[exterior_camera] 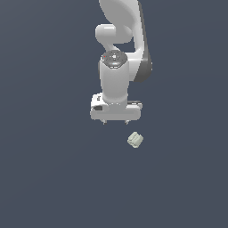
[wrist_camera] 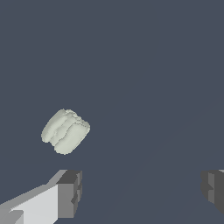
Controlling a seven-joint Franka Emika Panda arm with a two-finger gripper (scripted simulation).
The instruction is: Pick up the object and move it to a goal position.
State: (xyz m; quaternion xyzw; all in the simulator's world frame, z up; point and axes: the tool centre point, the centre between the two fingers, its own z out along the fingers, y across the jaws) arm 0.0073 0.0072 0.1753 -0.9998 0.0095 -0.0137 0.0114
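Two dark finger pads (wrist_camera: 70, 192) stand spread wide apart in the wrist view, with bare floor between them and nothing pinched. The white gripper (exterior_camera: 115, 121) points straight down from the Panda arm (exterior_camera: 122, 53). The object (exterior_camera: 135, 140), a small pale greenish-white lumpy block with ridged, lobed sides, lies free on the dark floor (exterior_camera: 44, 178), just beside the gripper toward the exterior view's right and a little lower in that picture; in the wrist view it sits off the line between the pads, nearer one of them. It looks light and probably rigid, far smaller than the gripper. Its rounded lobes could let the pads slide, so the flatter opposite faces, across its short width, seem the safest hold. The gripper likely needs centring over it first.
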